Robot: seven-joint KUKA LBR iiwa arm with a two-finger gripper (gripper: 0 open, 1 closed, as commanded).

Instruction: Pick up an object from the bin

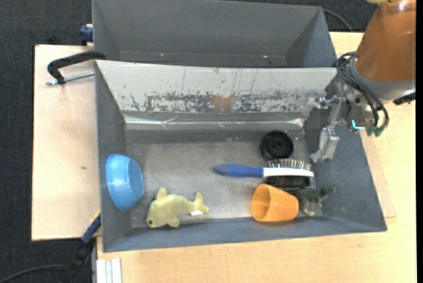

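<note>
My gripper (321, 140) hangs over the right side of the bin, its two fingers apart and nothing between them. Just left of it lies a black round wheel-like thing (276, 143). Below it lies a brush (268, 172) with a blue handle pointing left and a white and black bristle head, a little below and left of the fingertips. An orange cup (273, 203) lies on its side in front of the brush. A small dark green toy (316, 201) sits beside the cup near the right wall.
A yellow plush fish (173, 207) lies at the front, left of the middle. A blue bowl (123, 181) leans on its side against the left wall. The arm with its orange cover and cables comes in over the right rim.
</note>
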